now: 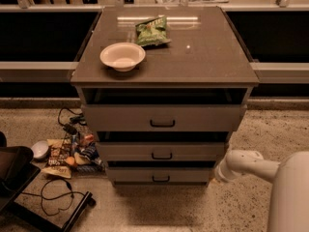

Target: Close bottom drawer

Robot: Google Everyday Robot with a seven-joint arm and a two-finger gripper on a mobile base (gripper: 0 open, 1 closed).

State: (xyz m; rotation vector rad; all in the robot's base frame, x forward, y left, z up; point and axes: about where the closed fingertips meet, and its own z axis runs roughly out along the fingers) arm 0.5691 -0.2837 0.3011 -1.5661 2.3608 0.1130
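The bottom drawer point(159, 175) is the lowest and slimmest of three grey-brown fronts, with a small black handle point(161, 179). It stands a little out from the cabinet, with a dark gap above its front. My white arm reaches in from the lower right. My gripper point(218, 174) is at the arm's tip, low beside the right end of the bottom drawer's front, mostly hidden by the wrist.
The middle drawer point(161, 152) and the tall top drawer point(162, 118) also stand partly out. A white bowl point(122, 56) and a green chip bag point(151, 31) lie on the cabinet top. Snack packets, a cable and a dark stand point(58, 153) clutter the floor at left.
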